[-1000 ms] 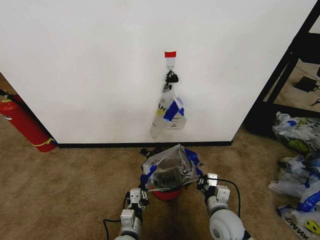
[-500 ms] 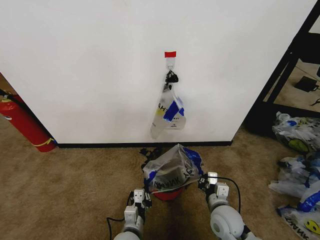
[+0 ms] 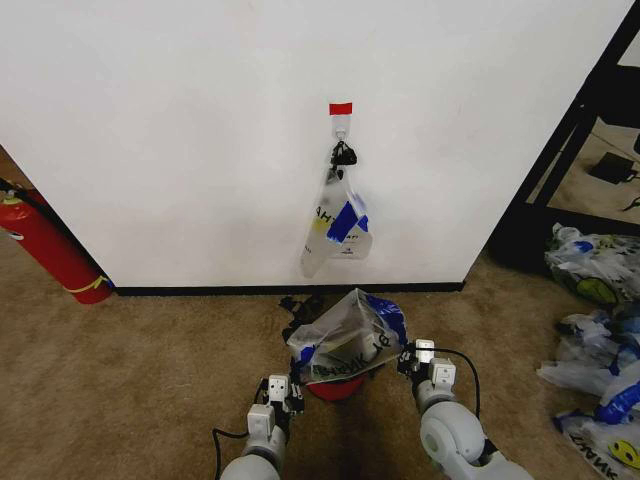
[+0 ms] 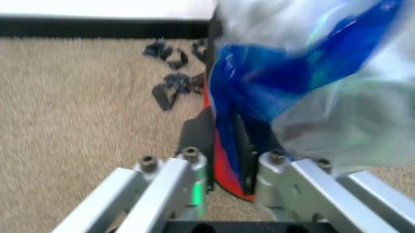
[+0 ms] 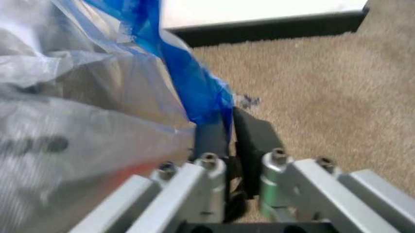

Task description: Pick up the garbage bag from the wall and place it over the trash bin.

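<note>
A see-through garbage bag (image 3: 348, 338) with blue patches and black print is draped over the small red trash bin (image 3: 335, 391), stretched between both grippers. My left gripper (image 3: 292, 392) is starting to open around the bag's blue edge (image 4: 233, 111) beside the bin's red side (image 4: 219, 167). At the bin's other side, my right gripper (image 3: 405, 362) pinches another blue edge (image 5: 194, 92). A second like bag (image 3: 338, 225) hangs from a small hook (image 3: 341, 127) on the white wall (image 3: 180, 150), under a red tape strip (image 3: 341, 108).
A red fire extinguisher (image 3: 50, 250) leans at the left by the black baseboard. A heap of printed bags (image 3: 600, 340) lies on the carpet at the right, beside a black frame (image 3: 580, 150). Small black scraps (image 3: 300, 303) lie behind the bin.
Both arms have moved down a little. The bag over the bin has shifted slightly right and settled lower. The bag on the wall has not moved.
</note>
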You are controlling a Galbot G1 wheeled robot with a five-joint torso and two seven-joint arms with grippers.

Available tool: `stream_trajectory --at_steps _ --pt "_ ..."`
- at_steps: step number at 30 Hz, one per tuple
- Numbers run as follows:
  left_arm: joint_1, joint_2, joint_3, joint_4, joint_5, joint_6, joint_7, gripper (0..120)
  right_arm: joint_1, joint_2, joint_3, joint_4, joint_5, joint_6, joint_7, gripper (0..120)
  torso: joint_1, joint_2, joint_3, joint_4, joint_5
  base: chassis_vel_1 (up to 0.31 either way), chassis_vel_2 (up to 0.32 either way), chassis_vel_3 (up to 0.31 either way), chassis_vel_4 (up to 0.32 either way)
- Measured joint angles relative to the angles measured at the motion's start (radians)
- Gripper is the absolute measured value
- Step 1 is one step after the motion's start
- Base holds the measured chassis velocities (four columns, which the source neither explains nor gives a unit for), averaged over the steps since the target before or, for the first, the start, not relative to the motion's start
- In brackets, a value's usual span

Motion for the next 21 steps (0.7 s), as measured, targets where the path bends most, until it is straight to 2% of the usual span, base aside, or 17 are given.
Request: stream_trajectory --at_steps 1,3,5,8,10,13,16,19,20,21 --pt "0.008 0.004 -0.003 -0.007 0.018 -0.007 0.004 22 -0.009 -0.003 0.001 0.010 -0.005 0.009 0.000 10 0.000 0.000 0.000 0.0000 0.0000 0.000 0.000 0.000 0.000" --pt "0.012 0.005 -0.005 -0.011 0.027 -0.010 0.005 23 -0.014 -0.005 0.003 0.015 -0.007 0.013 -0.001 13 0.000 0.000 0.000 0.0000 0.0000 0.000 0.000 0.000 0.000" --pt "0.034 0.015 -0.015 -0.036 0.081 -0.027 0.011 35 -0.047 -0.016 0.014 0.047 -0.022 0.044 -0.009 23 0.000 0.000 0.000 -0.0001 0.0000 0.000 0.000 0.000 0.000" --pt "0.054 0.027 -0.023 -0.068 0.127 -0.038 0.012 47 -0.075 -0.027 0.030 0.076 -0.027 0.070 -0.018 36 0.000 0.000 0.000 -0.0002 0.0000 0.000 0.000 0.000 0.000" --pt "0.058 0.031 -0.024 -0.074 0.131 -0.039 0.012 49 -0.079 -0.028 0.033 0.081 -0.027 0.074 -0.019 38 0.000 0.000 0.000 -0.0001 0.0000 0.000 0.000 0.000 0.000" --pt "0.097 0.057 -0.039 -0.124 0.153 -0.040 0.011 66 -0.109 -0.036 0.054 0.107 -0.028 0.103 -0.040 54 0.000 0.000 0.000 -0.0001 0.0000 0.000 0.000 0.000 0.000" --pt "0.119 0.066 -0.043 -0.141 0.160 -0.049 0.014 72 -0.122 -0.038 0.064 0.110 -0.025 0.125 -0.063 61 0.000 0.000 0.000 -0.0001 0.0000 0.000 0.000 0.000 0.000" --pt "0.154 0.076 -0.054 -0.148 0.183 -0.122 0.066 87 -0.144 -0.038 0.085 0.107 -0.011 0.188 -0.116 76 0.000 0.000 0.000 0.0000 0.0000 0.000 0.000 0.000 0.000" --pt "0.154 0.076 -0.054 -0.148 0.183 -0.122 0.066 87 -0.144 -0.038 0.085 0.107 -0.011 0.188 -0.116 76 0.000 0.000 0.000 0.0000 0.0000 0.000 0.000 0.000 0.000" --pt "0.159 0.077 -0.056 -0.149 0.183 -0.141 0.081 90 -0.149 -0.037 0.089 0.106 -0.003 0.206 -0.130 81 0.000 0.000 0.000 -0.0001 0.0000 0.000 0.000 0.000 0.000"
